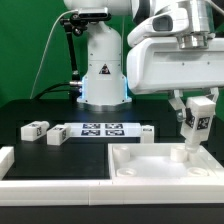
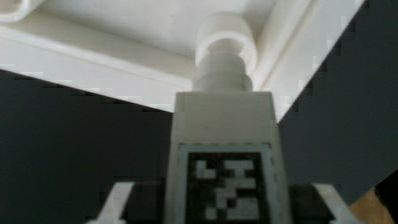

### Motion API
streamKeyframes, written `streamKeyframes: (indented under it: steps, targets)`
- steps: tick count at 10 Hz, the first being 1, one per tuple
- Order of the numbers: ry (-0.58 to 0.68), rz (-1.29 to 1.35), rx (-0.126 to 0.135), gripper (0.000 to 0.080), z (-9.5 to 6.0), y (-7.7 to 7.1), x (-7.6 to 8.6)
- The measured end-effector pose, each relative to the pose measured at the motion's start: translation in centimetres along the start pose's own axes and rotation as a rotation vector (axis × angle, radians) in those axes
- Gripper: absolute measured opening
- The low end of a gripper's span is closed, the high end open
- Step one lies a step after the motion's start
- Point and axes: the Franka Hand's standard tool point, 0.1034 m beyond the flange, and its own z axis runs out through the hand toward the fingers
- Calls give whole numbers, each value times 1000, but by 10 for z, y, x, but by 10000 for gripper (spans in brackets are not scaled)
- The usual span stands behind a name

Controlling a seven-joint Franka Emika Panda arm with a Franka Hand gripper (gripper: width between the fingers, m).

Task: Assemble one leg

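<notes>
While your tool (image 1: 197,106) clamps leg (image 1: 197,124) at tagged end, long axis stands near upright, narrow end pointing down into corner of white tray part (image 1: 140,160).

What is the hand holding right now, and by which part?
The hand holds a white leg by its tagged upper end, one finger on each side of the tag.
</notes>
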Motion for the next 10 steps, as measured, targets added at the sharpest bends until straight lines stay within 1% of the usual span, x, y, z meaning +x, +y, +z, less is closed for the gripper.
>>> streamKeyframes:
  steps: [1,2,3,4,7,10]
  targets:
    - [20,2,-5,290,6,-1,-1]
    - [15,0,-2,290,10,-4,-5]
    - [61,0,-14,290,11,-4,-4]
    - [56,-2,-12,290,14,-6,-9]
    - [49,-6,-9,290,21,-10,-14]
    - [75,-6,-16,290,25,-8,-8]
